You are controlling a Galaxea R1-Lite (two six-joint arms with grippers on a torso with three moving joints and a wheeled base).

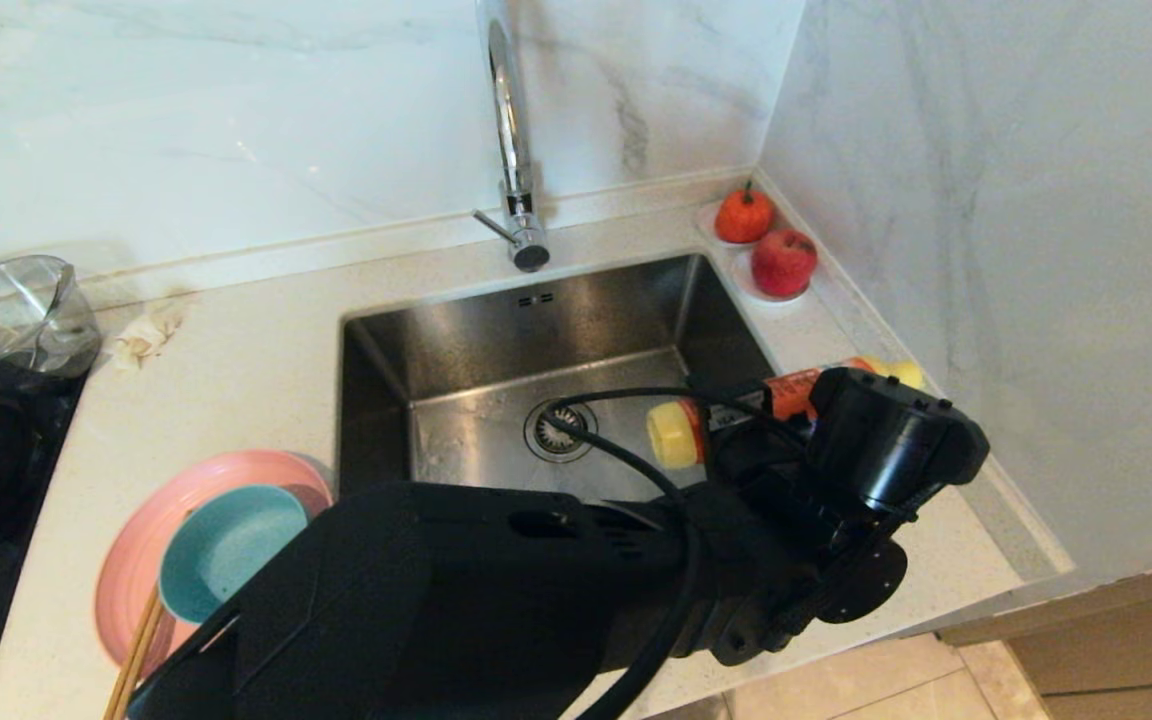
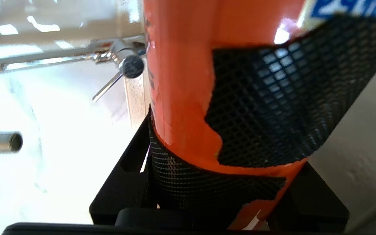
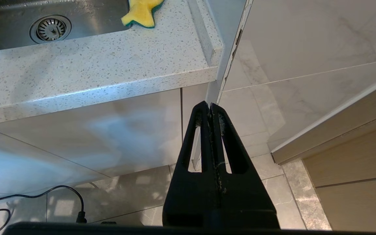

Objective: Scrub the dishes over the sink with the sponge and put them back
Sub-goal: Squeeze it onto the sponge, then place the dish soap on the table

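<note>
1 orange bottle (image 2: 181,81) (label unreadable) grasped by left gripper (image 1: 736,425) over sink (image 1: 496,350), right gripper (image 3: 210,109) clenched.

one pink plate (image 1: 236,475), one teal bowl (image 1: 226,545), one sponge (image 3: 141,13), two fruits (image 1: 764,245).

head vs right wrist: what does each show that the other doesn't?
Head view only: the pink plate with the teal bowl on it, left of the sink; the tap; the left hand holding an orange bottle on its side over the sink's right edge.

Right wrist view only: the right hand, shut, higher than the counter top, with the cabinet and the floor tiles beyond it, and a black cable.

Both: the sink with its drain strainer, and the yellow sponge on the counter.
</note>
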